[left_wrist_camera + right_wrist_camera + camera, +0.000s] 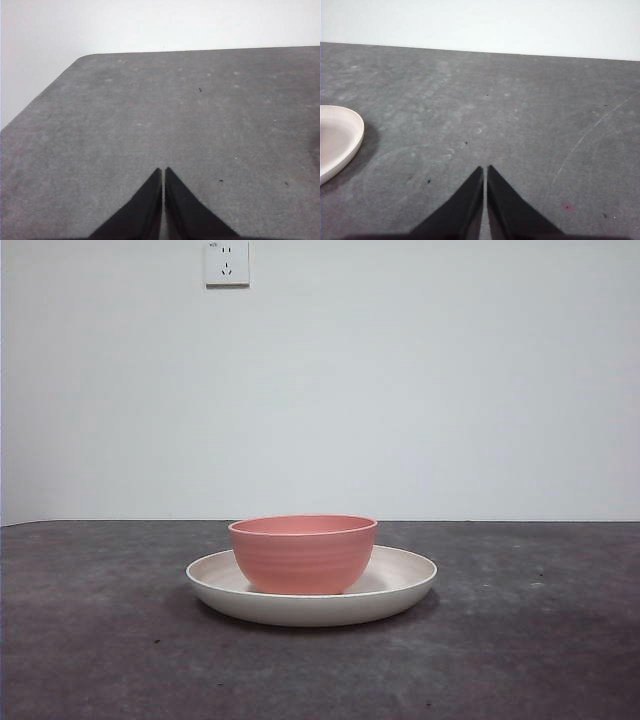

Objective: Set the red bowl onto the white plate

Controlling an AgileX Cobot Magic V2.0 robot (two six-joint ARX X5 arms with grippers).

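The red bowl point(303, 553) stands upright inside the white plate point(405, 585) at the middle of the table in the front view. Neither arm appears in that view. My left gripper point(163, 171) is shut over bare grey tabletop, with neither bowl nor plate in its view. My right gripper point(484, 169) is also shut with nothing between its jaws, and an edge of the white plate point(340, 137) shows off to one side of it, well apart from the jaws. The bowl is out of sight in both wrist views.
The dark grey table point(520, 640) runs back to a white wall bearing a power socket point(227, 262). The left wrist view shows a rounded table corner point(82, 57).
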